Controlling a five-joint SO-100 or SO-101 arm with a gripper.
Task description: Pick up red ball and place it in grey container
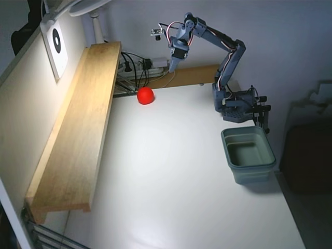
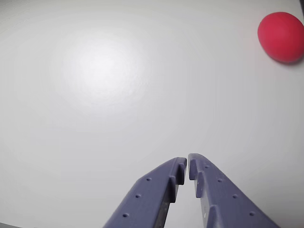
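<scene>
gripper (image 2: 186, 161) clenched, empty, raised above table (image 1: 171, 181); red ball (image 1: 145, 95) lying apart; grey container (image 1: 248, 154) beside arm base.

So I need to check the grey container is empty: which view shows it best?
The fixed view: the grey container sits whole at the table's right edge, open top showing, and nothing shows inside. The wrist view misses it, showing only the gripper and the red ball.

white table (image 1: 171, 176), red ball (image 1: 145, 95), grey container (image 1: 248, 154)

Red ball (image 1: 145, 95); grey-green container (image 1: 248, 154); blue-grey fingers (image 2: 164, 190).
</scene>
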